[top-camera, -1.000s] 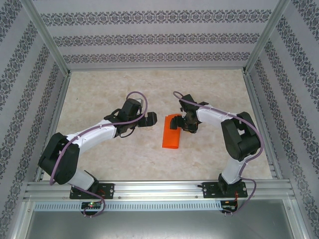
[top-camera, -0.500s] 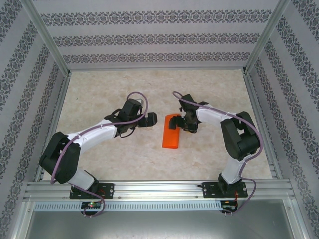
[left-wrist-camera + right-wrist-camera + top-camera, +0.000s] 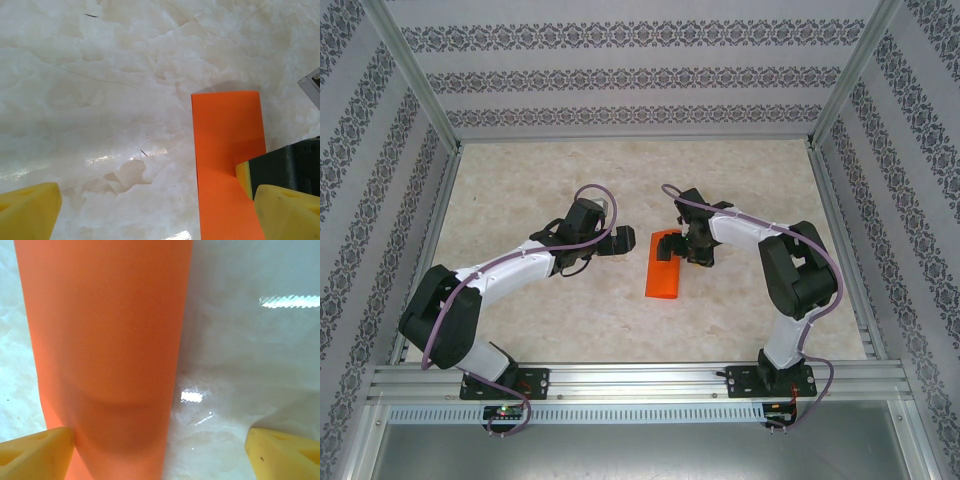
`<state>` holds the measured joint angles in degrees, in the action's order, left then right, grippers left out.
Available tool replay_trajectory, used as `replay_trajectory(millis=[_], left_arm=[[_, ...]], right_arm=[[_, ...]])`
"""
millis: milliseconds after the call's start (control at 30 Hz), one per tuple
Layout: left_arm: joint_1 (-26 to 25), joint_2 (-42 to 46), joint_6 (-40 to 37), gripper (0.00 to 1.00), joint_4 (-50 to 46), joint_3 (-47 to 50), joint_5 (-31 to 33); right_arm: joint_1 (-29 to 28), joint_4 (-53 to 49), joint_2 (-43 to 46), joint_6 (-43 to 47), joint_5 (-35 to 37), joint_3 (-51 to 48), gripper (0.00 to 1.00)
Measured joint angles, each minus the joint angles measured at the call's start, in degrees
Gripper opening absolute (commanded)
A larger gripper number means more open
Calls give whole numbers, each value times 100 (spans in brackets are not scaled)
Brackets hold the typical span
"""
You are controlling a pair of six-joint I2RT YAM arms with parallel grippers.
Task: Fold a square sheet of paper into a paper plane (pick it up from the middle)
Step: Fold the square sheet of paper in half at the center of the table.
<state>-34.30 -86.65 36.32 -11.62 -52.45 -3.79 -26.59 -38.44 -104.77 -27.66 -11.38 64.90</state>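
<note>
The square sheet of paper is folded over into a loose orange strip that lies on the marble table [image 3: 540, 180], its far end under my right gripper [image 3: 670, 245]. In the right wrist view the strip [image 3: 105, 330] runs beside the left pad, and the right gripper [image 3: 160, 455] is open with bare table in the rest of the gap. My left gripper [image 3: 623, 243] hovers just left of the strip, open and holding nothing. In the left wrist view the strip [image 3: 225, 140] lies near the right pad of the left gripper [image 3: 157, 215], and the right arm's black finger [image 3: 285, 160] rests on the strip.
Patterned walls [image 3: 620, 80] and aluminium posts close in the table on three sides. A metal rail [image 3: 640, 378] carrying both arm bases runs along the near edge. Open marble lies behind and to both sides of the arms.
The right gripper's jaws have spread wider over the far end of the strip, and its wrist has shifted slightly. The left arm and the paper have stayed put.
</note>
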Motion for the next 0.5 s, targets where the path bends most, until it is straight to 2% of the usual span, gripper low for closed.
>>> replay_trajectory(millis=[267, 333, 400, 500], left_arm=[[0, 0, 0, 99, 0, 0, 0], [0, 0, 0, 97, 0, 0, -2], [0, 0, -4, 90, 0, 0, -26], [-2, -31, -2, 69, 9, 0, -94]], right_arm=[[-4, -20, -20, -2, 50, 17, 89], [-7, -33, -31, -2, 66, 26, 89], [-7, -48, -48, -2, 87, 42, 88], [-7, -70, -63, -2, 118, 61, 88]])
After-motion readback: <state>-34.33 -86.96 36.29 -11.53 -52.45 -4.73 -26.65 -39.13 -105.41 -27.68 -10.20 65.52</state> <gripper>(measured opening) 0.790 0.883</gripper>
